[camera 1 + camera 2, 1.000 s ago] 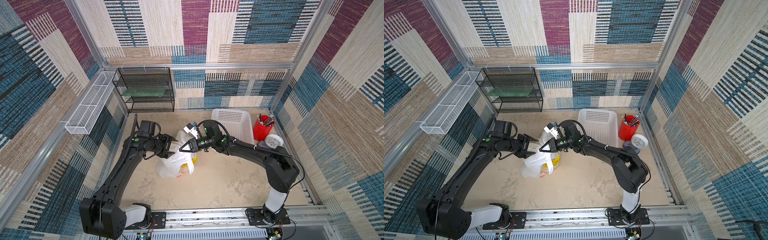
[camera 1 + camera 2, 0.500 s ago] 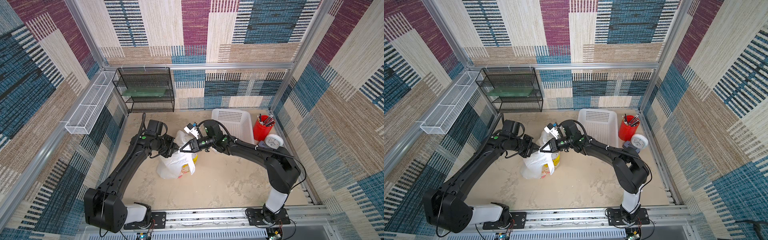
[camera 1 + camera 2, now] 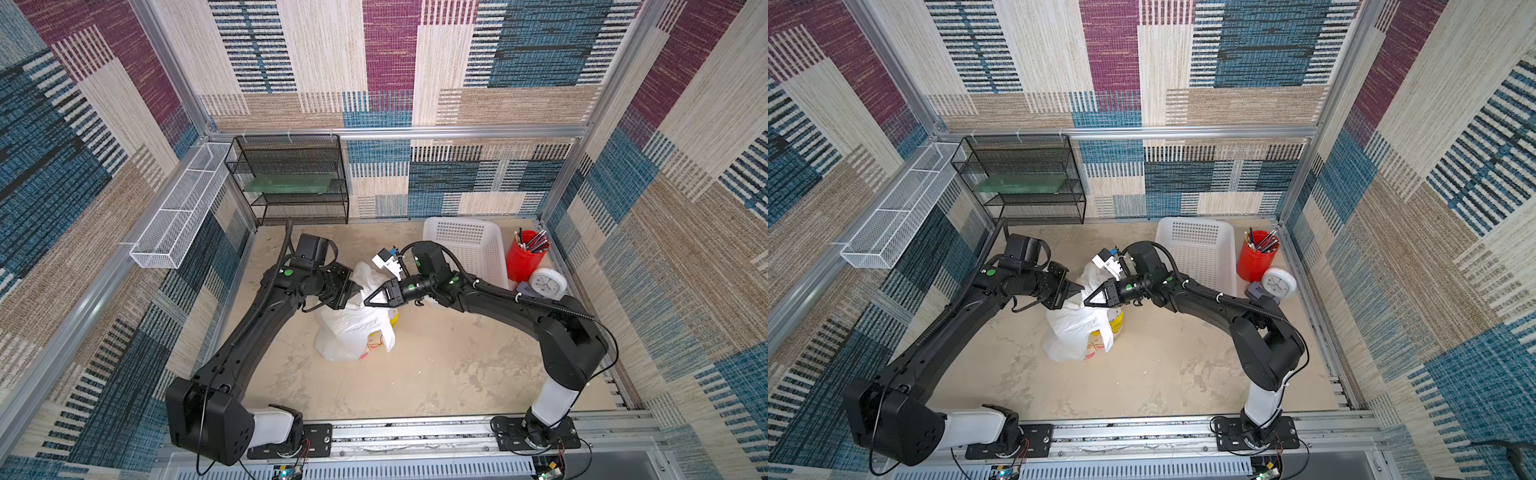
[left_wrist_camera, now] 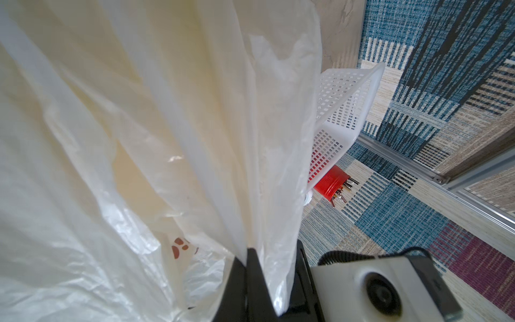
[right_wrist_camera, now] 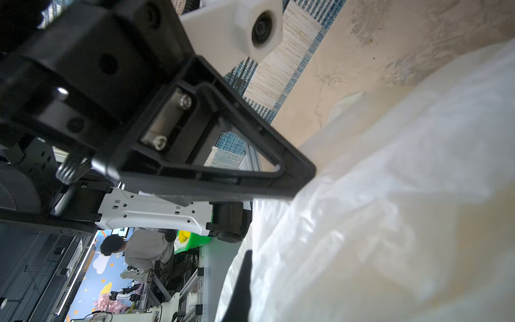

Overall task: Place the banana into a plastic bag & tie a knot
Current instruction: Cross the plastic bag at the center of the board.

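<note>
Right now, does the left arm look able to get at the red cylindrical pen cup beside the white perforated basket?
Probably not: the left gripper is shut on the thin white plastic bag, and the right arm and white perforated basket lie between it and the red pen cup.

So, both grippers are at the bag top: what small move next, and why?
Probably draw the left gripper across the right gripper, crossing the pinched plastic. Both are shut on the top of the plastic bag, tips nearly meeting, and nothing looks tied yet.

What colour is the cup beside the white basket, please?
The cup is red, clearest in a top view.
</note>
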Robot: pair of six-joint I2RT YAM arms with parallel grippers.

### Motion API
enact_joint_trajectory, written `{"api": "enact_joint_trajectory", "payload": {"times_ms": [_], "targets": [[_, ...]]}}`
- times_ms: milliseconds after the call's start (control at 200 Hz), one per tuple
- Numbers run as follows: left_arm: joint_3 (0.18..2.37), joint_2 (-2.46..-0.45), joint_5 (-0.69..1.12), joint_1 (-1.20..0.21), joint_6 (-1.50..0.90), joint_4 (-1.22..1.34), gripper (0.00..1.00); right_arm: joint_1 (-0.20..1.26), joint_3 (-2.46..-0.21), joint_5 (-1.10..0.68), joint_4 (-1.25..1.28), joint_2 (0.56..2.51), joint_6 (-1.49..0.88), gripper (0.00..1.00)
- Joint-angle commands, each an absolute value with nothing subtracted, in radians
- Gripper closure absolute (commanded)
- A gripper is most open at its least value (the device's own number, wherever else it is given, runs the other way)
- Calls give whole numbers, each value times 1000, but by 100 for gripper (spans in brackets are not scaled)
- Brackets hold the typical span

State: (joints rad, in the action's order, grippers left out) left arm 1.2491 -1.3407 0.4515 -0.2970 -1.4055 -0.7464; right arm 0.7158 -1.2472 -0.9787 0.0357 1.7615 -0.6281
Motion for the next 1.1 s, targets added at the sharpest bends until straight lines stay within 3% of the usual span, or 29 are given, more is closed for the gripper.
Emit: {"api": "enact_joint_trajectory", "payload": {"times_ms": [0,441,811,816,821,826,831,836,841,851,1097], "targets": [[1270,-1347,413,-295,-1379,-682,100,722,-1245,-1040,6,1759,-614,100],[1282,-1418,455,-360,-1387,-534,100,743,-1328,-1122,-26,1829,-596,100],[1362,-1288,327,-341,-1194,-884,100,704,-1284,-1148,53,1818,-645,100],[1361,-1286,329,-341,-1194,-883,98,704,-1284,-1148,54,1818,-645,100],[1358,-1285,331,-340,-1193,-881,87,704,-1284,-1148,54,1818,-646,100],[1356,-1283,333,-339,-1192,-880,64,705,-1284,-1148,55,1818,-646,100],[1355,-1281,334,-338,-1192,-878,34,705,-1284,-1148,55,1818,-646,100],[1353,-1279,335,-338,-1192,-877,18,705,-1283,-1147,56,1818,-647,100],[1351,-1278,336,-338,-1192,-877,9,706,-1283,-1147,56,1819,-647,100],[1348,-1276,340,-336,-1193,-879,1,706,-1283,-1148,57,1819,-647,100],[1384,-1282,372,-306,-1176,-927,1,712,-1282,-1151,61,1822,-652,100]]}}
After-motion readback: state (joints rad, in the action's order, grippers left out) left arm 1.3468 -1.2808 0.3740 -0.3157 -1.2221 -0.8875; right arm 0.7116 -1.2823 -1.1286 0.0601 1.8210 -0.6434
